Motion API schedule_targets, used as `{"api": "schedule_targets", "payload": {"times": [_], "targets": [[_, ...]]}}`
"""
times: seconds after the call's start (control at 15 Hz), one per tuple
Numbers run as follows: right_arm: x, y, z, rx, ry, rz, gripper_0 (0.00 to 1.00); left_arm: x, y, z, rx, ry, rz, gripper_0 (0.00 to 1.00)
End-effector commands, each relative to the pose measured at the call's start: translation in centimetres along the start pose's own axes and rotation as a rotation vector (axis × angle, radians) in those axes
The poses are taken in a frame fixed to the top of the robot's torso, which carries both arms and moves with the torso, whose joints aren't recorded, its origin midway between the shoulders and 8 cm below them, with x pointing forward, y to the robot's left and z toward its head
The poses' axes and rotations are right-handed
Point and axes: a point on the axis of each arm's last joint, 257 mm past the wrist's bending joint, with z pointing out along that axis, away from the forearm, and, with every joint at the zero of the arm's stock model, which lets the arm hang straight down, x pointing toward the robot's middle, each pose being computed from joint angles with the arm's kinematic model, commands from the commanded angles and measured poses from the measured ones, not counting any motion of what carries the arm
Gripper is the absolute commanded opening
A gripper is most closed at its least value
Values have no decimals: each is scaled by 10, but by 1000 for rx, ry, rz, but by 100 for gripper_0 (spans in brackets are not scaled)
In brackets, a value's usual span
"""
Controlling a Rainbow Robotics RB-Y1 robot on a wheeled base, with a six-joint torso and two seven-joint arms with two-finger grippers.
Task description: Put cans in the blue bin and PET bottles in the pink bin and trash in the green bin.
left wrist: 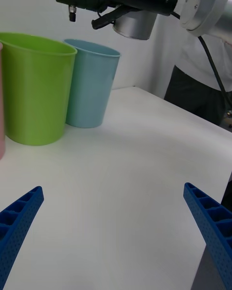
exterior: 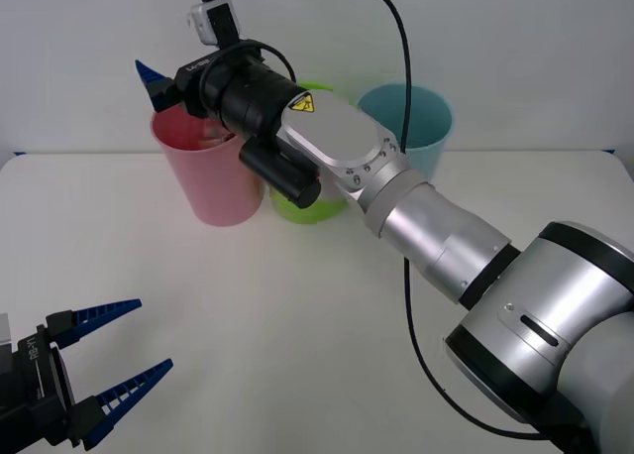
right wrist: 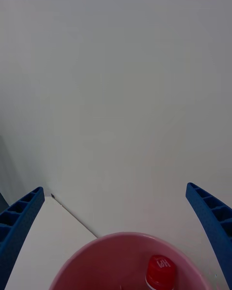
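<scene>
The pink bin (exterior: 213, 181) stands at the table's back left, with the green bin (exterior: 305, 208) and the blue bin (exterior: 416, 125) in a row to its right. My right gripper (exterior: 163, 89) hangs open just above the pink bin's rim (right wrist: 92, 253). Inside that bin lies the PET bottle (right wrist: 159, 271); its red cap shows between the open fingers of the right gripper (right wrist: 115, 188). My left gripper (exterior: 151, 335) rests open and holds nothing near the front left corner. Cans and trash are out of view.
The right arm (exterior: 396, 206) stretches across the green bin toward the pink one. In the left wrist view, the green bin (left wrist: 34, 96) and blue bin (left wrist: 92, 87) stand beyond the open left gripper (left wrist: 113, 188), with bare white table (left wrist: 135, 174) between.
</scene>
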Motion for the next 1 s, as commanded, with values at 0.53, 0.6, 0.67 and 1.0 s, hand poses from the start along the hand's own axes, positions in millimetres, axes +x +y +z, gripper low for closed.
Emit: {"api": "schedule_targets", "payload": {"times": [0.53,0.6,0.67,1.0], "targets": [[-59,-38,-166,-142,-151,70,100,0,0,0,0,0,0,100],[-56,-41,-183,-140,-150,71,100,0,0,0,0,0,0,100],[-51,-46,-200,-139,-146,76,100,0,0,0,0,0,0,100],[-14,-71,-292,-133,-95,34,100,0,0,0,0,0,0,100]]}}
